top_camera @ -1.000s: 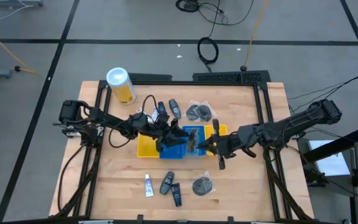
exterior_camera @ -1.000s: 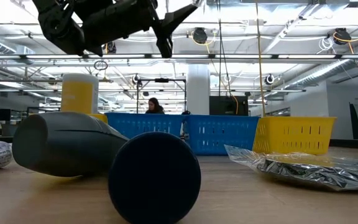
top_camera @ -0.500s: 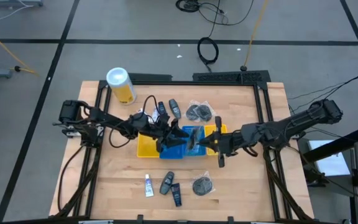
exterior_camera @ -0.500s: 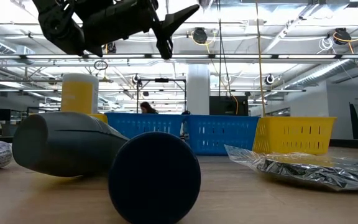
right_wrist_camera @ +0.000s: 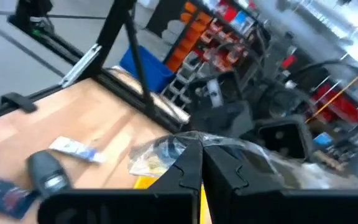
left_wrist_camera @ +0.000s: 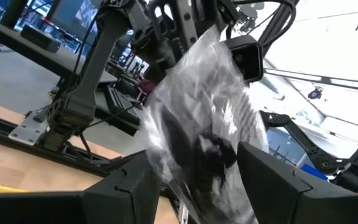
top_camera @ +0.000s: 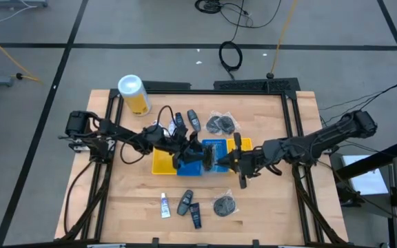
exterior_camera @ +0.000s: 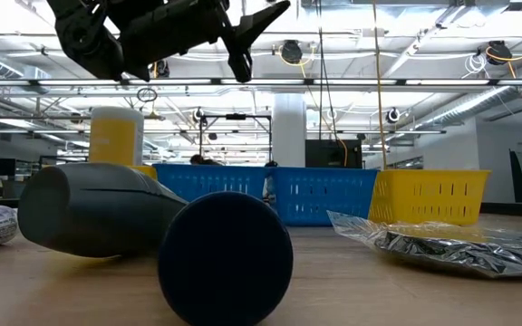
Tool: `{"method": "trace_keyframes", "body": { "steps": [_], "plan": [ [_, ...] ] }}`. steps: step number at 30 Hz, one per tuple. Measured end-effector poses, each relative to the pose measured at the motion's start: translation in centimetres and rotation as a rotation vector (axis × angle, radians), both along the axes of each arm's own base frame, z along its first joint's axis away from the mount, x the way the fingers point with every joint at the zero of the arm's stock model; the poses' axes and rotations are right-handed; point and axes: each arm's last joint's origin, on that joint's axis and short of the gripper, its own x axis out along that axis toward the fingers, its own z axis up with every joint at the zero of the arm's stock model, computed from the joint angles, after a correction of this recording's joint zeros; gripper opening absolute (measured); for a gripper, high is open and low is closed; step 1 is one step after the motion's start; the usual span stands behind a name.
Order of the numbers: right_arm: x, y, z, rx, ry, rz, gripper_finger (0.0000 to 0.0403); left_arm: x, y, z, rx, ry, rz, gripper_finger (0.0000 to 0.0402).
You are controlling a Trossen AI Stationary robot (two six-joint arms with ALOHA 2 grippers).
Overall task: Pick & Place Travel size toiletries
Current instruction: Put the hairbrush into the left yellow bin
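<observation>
A clear packet with dark round contents (left_wrist_camera: 204, 118) hangs in the air over the blue bin (top_camera: 193, 168), between my two grippers. My left gripper (top_camera: 200, 153) reaches in from the table's left and is part open around it. My right gripper (top_camera: 220, 160) comes level from the right, its fingers shut at the packet's other side (right_wrist_camera: 166, 149). Near the front edge a white tube (top_camera: 165, 204), a dark grey oval piece (top_camera: 185, 202), a navy bottle (top_camera: 196, 215) and another packet (top_camera: 224, 205) lie flat on the wood. My left gripper (left_wrist_camera: 197, 168) has the packet's lower part (left_wrist_camera: 194, 158) between its two parted fingers, one on each side. The packet stands up past the fingertips, crumpled and clear of the bin. My right gripper (right_wrist_camera: 202, 149) is shut on the packet's film edge (right_wrist_camera: 188, 140). Its fingers come level from the table's right and hide the exact spot.
A yellow bin (top_camera: 161, 162) adjoins the blue one on the left and another (top_camera: 245, 143) on the right. Two dark bottles (top_camera: 185, 120) and a packet (top_camera: 220, 124) lie behind the bins. A yellow canister (top_camera: 134, 94) stands at the far left corner.
My right gripper has rolled slightly about its own axis. The packet stays in the air between the two grippers.
</observation>
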Motion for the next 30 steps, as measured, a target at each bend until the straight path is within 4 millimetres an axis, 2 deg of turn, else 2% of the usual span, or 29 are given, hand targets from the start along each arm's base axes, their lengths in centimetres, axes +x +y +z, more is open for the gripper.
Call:
{"method": "trace_keyframes", "body": {
  "steps": [7, 10, 13, 19, 20, 25, 30],
  "plan": [
    [0.0, 0.0, -0.2, 0.021, 0.023, 0.000, 0.0000, 0.0, -0.1, 0.0, 0.017, -0.007, -0.022, 0.0206],
    [0.0, 0.0, -0.4, 0.033, 0.048, -0.006, 0.0000, -0.1, -0.1, 0.1, 0.030, -0.013, -0.037, 0.0192],
    [0.0, -0.1, -0.5, 0.035, 0.057, -0.028, 0.0000, -0.1, -0.1, 0.0, 0.038, -0.015, -0.036, 0.0151],
    [-0.1, -0.3, -0.8, 0.031, 0.082, -0.109, 0.0000, -0.1, -0.2, 0.1, 0.069, -0.026, -0.073, 0.0026],
    [-0.1, -0.4, -0.9, 0.036, 0.088, -0.117, 0.0000, -0.1, -0.2, 0.1, 0.070, -0.028, -0.076, 0.0017],
    [-0.2, -0.4, -1.2, 0.072, 0.122, -0.148, 0.0000, -0.1, -0.1, 0.0, 0.066, -0.023, -0.078, 0.0023],
    [-0.4, -0.6, -1.4, 0.100, 0.151, -0.204, 0.0011, -0.1, 0.1, -0.1, 0.055, -0.005, -0.079, 0.0012]
  ]
}}
